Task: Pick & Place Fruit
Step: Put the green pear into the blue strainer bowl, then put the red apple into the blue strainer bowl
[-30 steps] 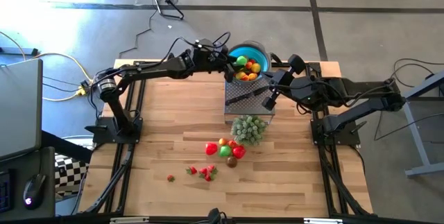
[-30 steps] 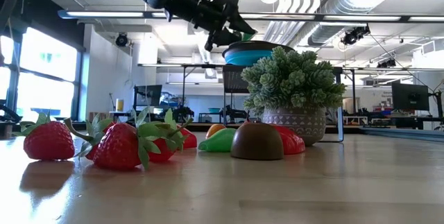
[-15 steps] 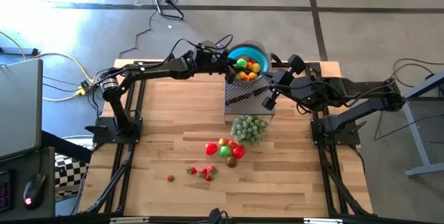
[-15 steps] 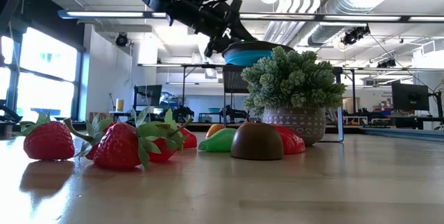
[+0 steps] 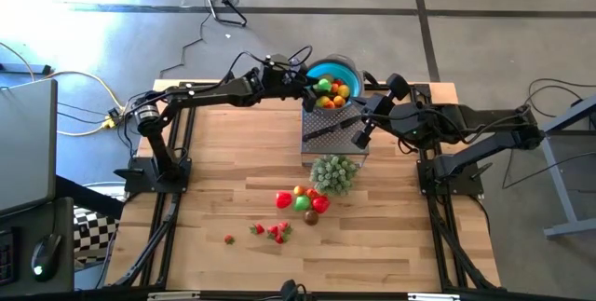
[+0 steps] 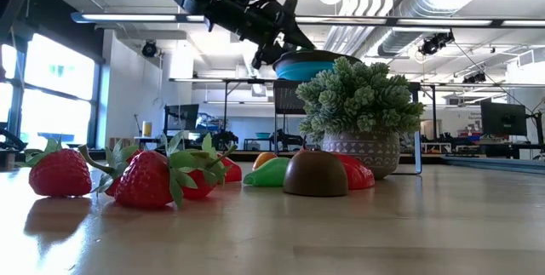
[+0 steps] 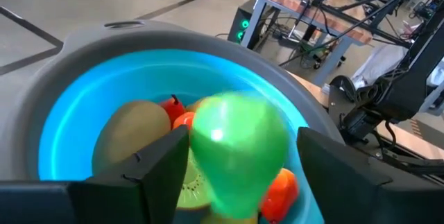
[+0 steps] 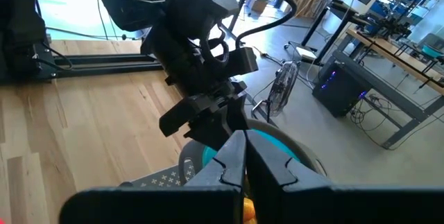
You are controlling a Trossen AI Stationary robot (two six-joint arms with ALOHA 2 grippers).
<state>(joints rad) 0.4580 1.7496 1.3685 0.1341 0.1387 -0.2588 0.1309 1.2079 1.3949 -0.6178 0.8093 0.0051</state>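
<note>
My left gripper [image 5: 312, 82] hangs open over the blue bowl [image 5: 341, 65] at the table's far edge. In the left wrist view its fingers stand on either side of a green pear-shaped fruit [image 7: 239, 144]. That fruit is just falling towards the orange, red and yellow-green fruits in the bowl [image 7: 69, 113]. More fruits lie in a cluster [image 5: 303, 200] on the table's middle, with strawberries [image 5: 275, 231] nearer. My right gripper [image 5: 360, 136] is shut [image 8: 243, 158] above the grey mat [image 5: 321, 143].
A black-handled knife [image 5: 326, 129] lies on the grey mat. A pale green bushy plant in a pot [image 5: 333, 172] stands between the mat and the fruit cluster. One small red fruit [image 5: 229, 239] lies apart toward the near left. Bare wood shows on the table's left half.
My left gripper has opened above the bowl and let go of the green fruit. In the low view the fruit showed between the fingers a second ago and is out of sight there now. It is still dropping towards the pile in the bowl.
</note>
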